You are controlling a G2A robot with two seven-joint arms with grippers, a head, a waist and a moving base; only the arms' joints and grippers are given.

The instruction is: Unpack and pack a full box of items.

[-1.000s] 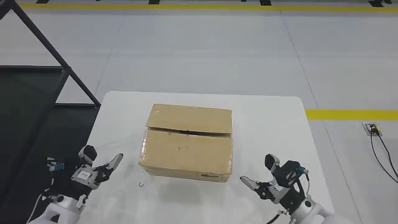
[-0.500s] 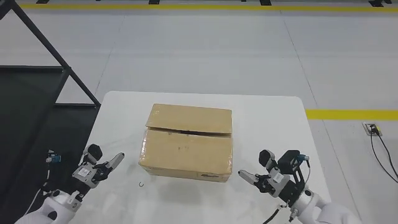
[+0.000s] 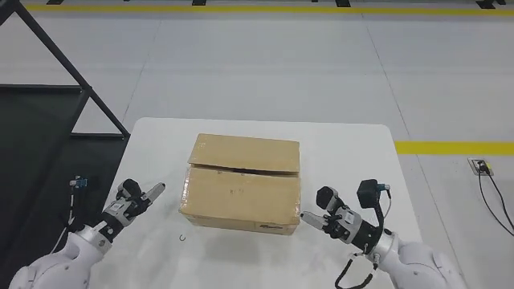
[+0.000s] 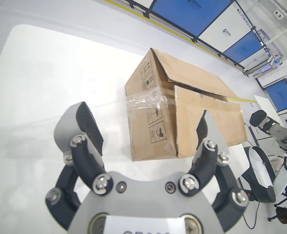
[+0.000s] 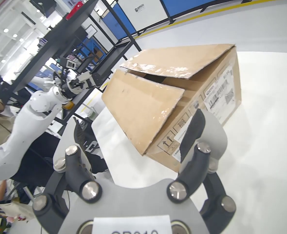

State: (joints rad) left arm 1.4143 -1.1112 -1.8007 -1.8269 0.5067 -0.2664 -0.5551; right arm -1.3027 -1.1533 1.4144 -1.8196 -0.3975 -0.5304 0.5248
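Observation:
A brown cardboard box (image 3: pixel 243 183) sits in the middle of the white table (image 3: pixel 353 152), its two top flaps folded down with a narrow gap between them. Clear tape clings to its short end (image 4: pixel 145 98). My left gripper (image 3: pixel 143 196) is open and empty at the box's left front corner, a short way off; its two fingers frame the box (image 4: pixel 182 103) in the left wrist view. My right gripper (image 3: pixel 316 209) is open and empty, close to the box's right front corner. The box (image 5: pixel 172 93) fills the middle of the right wrist view, label side toward the gripper (image 5: pixel 143 127).
A small dark loop (image 3: pixel 183 237) lies on the table in front of the box's left corner. A black metal rack (image 3: pixel 48 88) stands off the table's left side. Bare table surface lies on both sides of the box and behind it.
Both arms have moved inward and forward toward the box's front corners. The right gripper has come almost up to the right corner. The box has not moved.

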